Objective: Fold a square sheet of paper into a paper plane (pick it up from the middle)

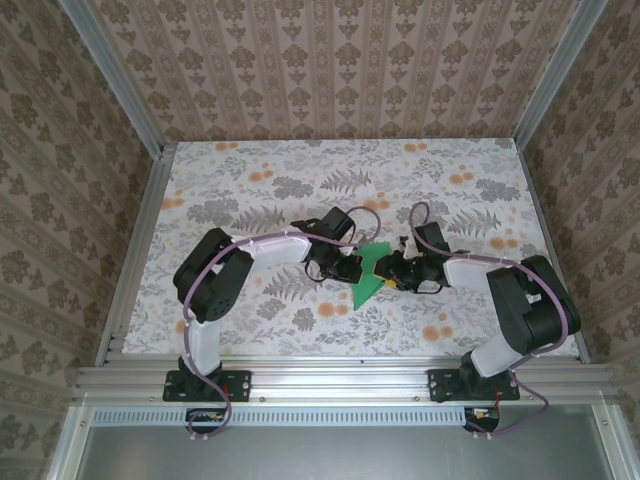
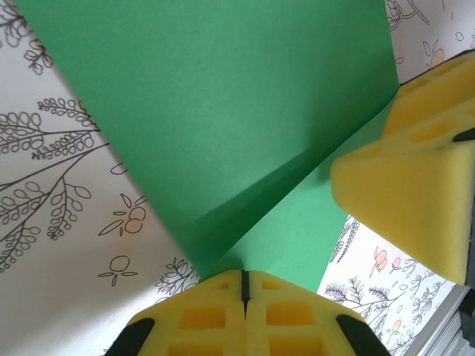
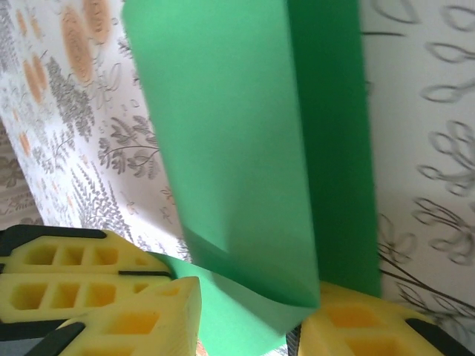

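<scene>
Your left hand (image 2: 243,285) has its fingers pressed together on the paper (image 2: 245,111), pinching it at a narrow tip where a raised flap meets the layer under it. Your right hand (image 3: 251,297) stands apart, one finger on either side of a folded edge, with too much gap to be gripping so thin a sheet. The paper sits near the middle of the tabletop (image 1: 250,190), a little toward its near edge, caught between the two hands.

You look to be partway through a fold. One panel is lapped over another, the crease is soft rather than flat, and the shape is not yet a dart.

The next move probably calls for the right hand to close on or press that folded edge while the left hand holds its pinch, so the layers do not slide.

From above, the long axis runs from the tabletop's near edge toward its far edge, leaning slightly right. The sharper end points toward the near edge.
</scene>
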